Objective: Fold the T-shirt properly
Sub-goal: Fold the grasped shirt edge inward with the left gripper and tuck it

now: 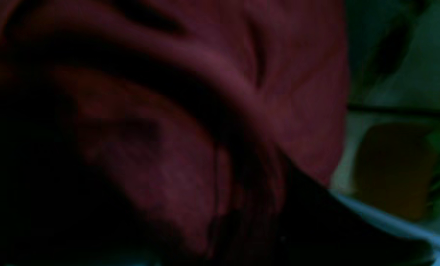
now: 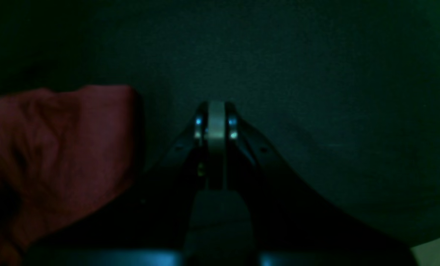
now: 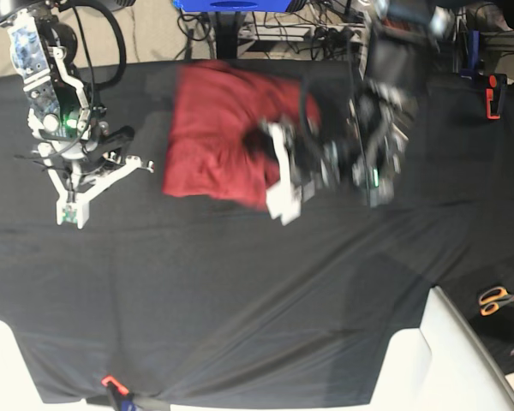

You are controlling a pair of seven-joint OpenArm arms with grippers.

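Observation:
The brick-red T-shirt [image 3: 218,137] lies bunched and partly folded at the back middle of the black table cloth [image 3: 240,291]. My left gripper [image 3: 271,158] is at the shirt's right edge and looks motion-blurred. In the left wrist view the shirt [image 1: 190,85] fills most of the frame, and its folds run down into the dark, closed-looking fingers [image 1: 316,210] of my left gripper [image 1: 223,159]. My right gripper [image 3: 68,212] is left of the shirt, apart from it. In the right wrist view it [image 2: 216,118] is shut and empty over the cloth, with the shirt [image 2: 57,140] to its left.
Orange-handled scissors [image 3: 495,300] lie at the right edge. A red and black tool [image 3: 494,94] sits at the far right back. A small red clip [image 3: 110,383] holds the cloth's front edge. White table corners [image 3: 437,360] show at the front.

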